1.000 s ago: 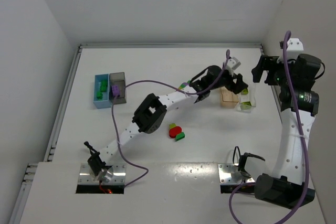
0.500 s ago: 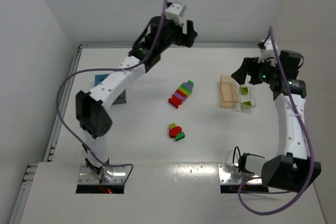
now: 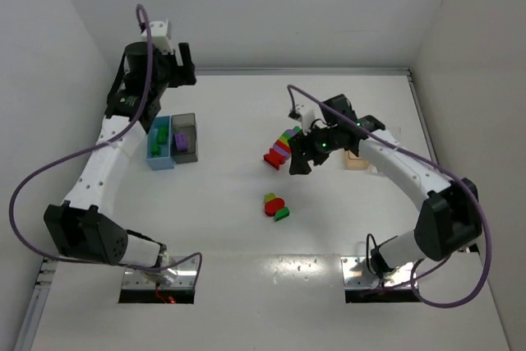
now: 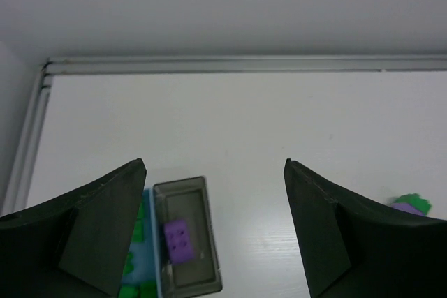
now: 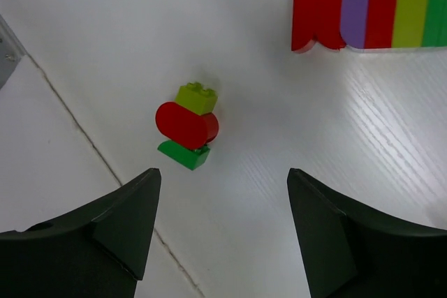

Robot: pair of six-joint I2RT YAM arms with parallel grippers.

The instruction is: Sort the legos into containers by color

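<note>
top external view: the right gripper (image 3: 299,160) hangs just beside the rainbow block (image 3: 281,147), in the middle of the table (image 3: 222,203). a little pile (image 3: 275,205) of red and green bricks lies nearer the robot, apart from both. the left gripper (image 3: 186,62) is up high at the far left, above the blue bin (image 3: 160,163) and the grey bin (image 3: 185,158). those two bins sit side by side.

right wrist view: the right gripper's jaws are spread wide with nothing in them. the little pile shows between them, farther off. it is a lime brick (image 5: 196,97), a red brick (image 5: 186,125) and a green brick (image 5: 184,154), all pressed together.

left wrist view: the left gripper's jaws are wide too and hold nothing. a purple brick (image 4: 176,237) lies in the grey bin, and green bricks (image 4: 140,220) lie in the blue one.

what could go wrong, i think: the pile is three colours joined up. if the gripper lifts it whole, wrong colours land in one bin. the bricks are tiny and the jaws are big, so a squeeze a bit off to one side could flick the pile away or tip it over. the rainbow block is very close, so a finger could bump it on the way. the right arm also reaches over the peach bin (image 3: 352,160) and could knock it.
</note>
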